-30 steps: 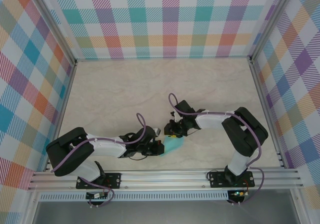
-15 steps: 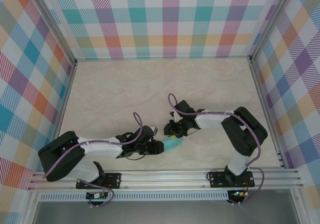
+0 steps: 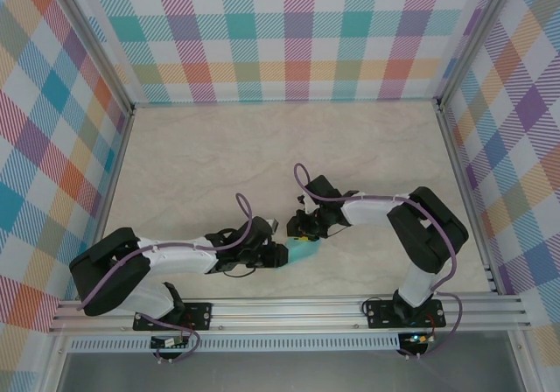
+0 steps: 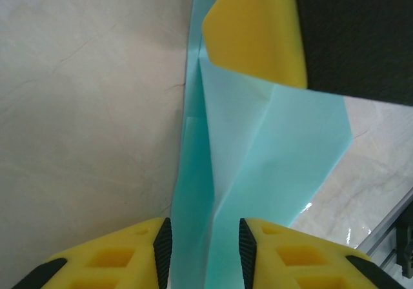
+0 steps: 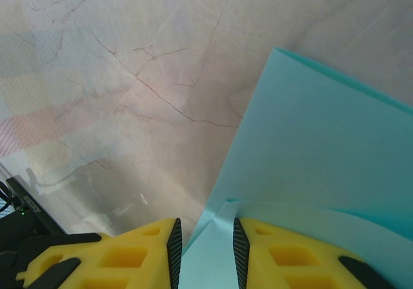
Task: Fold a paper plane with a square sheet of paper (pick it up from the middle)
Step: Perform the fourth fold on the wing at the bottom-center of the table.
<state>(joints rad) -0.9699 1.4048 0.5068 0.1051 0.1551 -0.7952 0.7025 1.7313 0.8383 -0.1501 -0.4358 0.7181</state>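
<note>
Paper plane (image 4: 277, 147) lies between the parted fingers of the right pincer (image 5: 203, 237) and runs between fingers of the left pincer (image 4: 203, 240), its grip unclear.

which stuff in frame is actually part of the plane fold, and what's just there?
Part of the job:
- partly folded teal paper
- left gripper, paper between its fingers
- right gripper, paper between its fingers

Just there:
- marble-look table
- plaid walls
- aluminium frame rail
</note>
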